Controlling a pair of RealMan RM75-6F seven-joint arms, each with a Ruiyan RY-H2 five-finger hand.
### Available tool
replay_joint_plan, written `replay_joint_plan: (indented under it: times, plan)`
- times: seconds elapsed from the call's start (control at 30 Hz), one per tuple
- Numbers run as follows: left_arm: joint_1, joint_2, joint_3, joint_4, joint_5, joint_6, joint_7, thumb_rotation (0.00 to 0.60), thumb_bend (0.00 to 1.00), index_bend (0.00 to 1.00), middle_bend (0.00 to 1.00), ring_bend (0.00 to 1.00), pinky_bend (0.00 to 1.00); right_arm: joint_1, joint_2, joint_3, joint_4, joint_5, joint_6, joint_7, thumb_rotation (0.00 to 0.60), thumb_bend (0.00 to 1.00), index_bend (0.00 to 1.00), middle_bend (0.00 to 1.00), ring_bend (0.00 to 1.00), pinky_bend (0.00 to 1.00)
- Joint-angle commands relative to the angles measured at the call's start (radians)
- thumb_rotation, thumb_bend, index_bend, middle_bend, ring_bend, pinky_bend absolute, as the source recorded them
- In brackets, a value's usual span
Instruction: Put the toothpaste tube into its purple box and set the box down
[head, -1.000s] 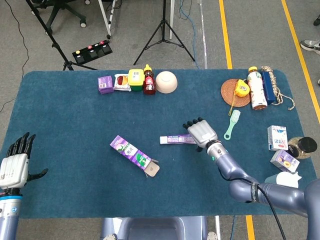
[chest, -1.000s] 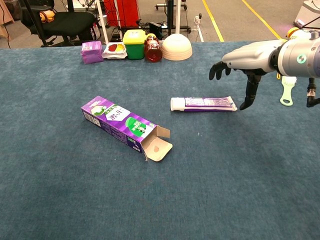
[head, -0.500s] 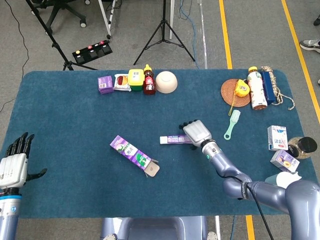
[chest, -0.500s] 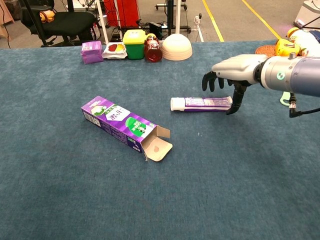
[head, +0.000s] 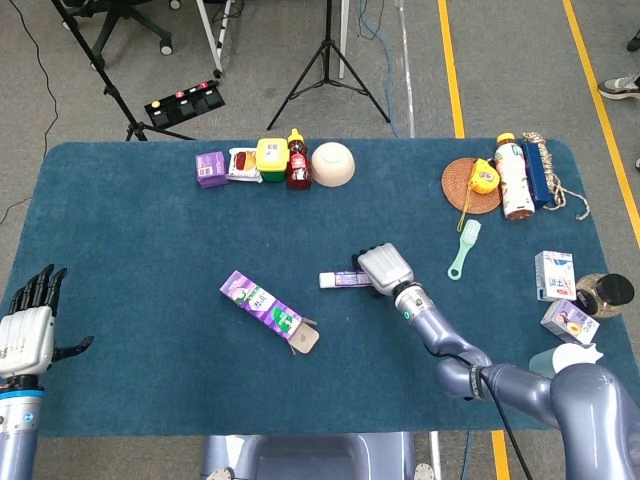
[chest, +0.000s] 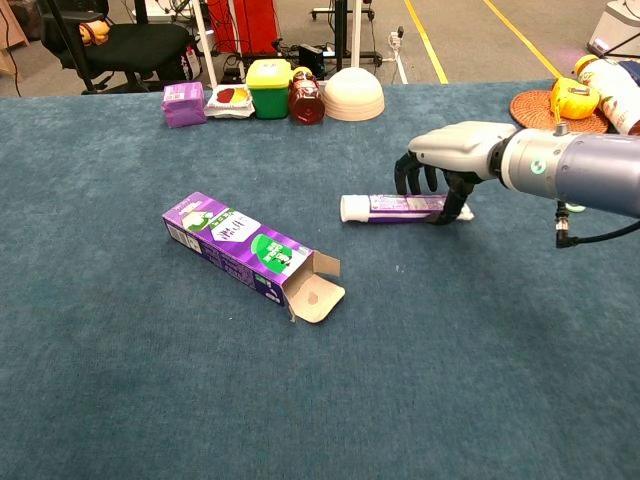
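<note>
The toothpaste tube (head: 340, 279) (chest: 390, 207) lies flat at mid-table, white cap to the left. My right hand (head: 385, 268) (chest: 450, 152) is down over its crimped right end, fingers curled behind it and thumb on the near side, gripping it on the cloth. The purple box (head: 262, 306) (chest: 240, 248) lies on its side to the left, with its open flap facing the lower right. My left hand (head: 28, 335) hovers at the table's near left corner, fingers spread and holding nothing.
Along the far edge stand a small purple carton (head: 210, 168), a yellow tub (head: 271, 158), a red bottle (head: 298, 165) and a bowl (head: 333, 163). A green brush (head: 463, 249), a woven mat (head: 462, 190), a bottle (head: 514, 180) and cartons (head: 553, 275) sit at the right.
My right hand moved left and down onto the tube's right end, and its fingers curled in around it. The tube, the box and my left hand have not moved.
</note>
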Motion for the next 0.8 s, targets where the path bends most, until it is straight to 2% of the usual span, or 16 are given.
replay_joint_plan:
  times: [0.03,0.3,0.57,0.8]
  plan:
    - [-0.001,0.000,0.001,0.000,0.000,-0.002,0.000,0.600,0.06,0.00,0.00,0.00,0.08,0.001,-0.007,0.003,0.012,-0.001,-0.007,0.009,0.600,0.37,0.36,0.39,0.40,0.43]
    - [-0.002,0.001,0.003,-0.002,-0.001,-0.003,0.000,0.600,0.06,0.00,0.00,0.00,0.08,-0.001,-0.008,0.008,0.023,-0.012,-0.023,0.038,0.600,0.38,0.38,0.42,0.43,0.44]
    - [-0.003,0.000,0.006,-0.003,-0.001,-0.006,0.000,0.600,0.06,0.00,0.00,0.00,0.08,-0.012,-0.017,0.007,0.038,-0.093,-0.011,0.123,0.600,0.45,0.53,0.59,0.56,0.54]
    - [-0.008,-0.001,0.007,-0.004,-0.004,-0.015,0.005,0.600,0.06,0.00,0.00,0.00,0.08,-0.031,0.013,0.009,0.003,-0.160,0.025,0.195,0.600,0.49,0.55,0.61,0.57,0.56]
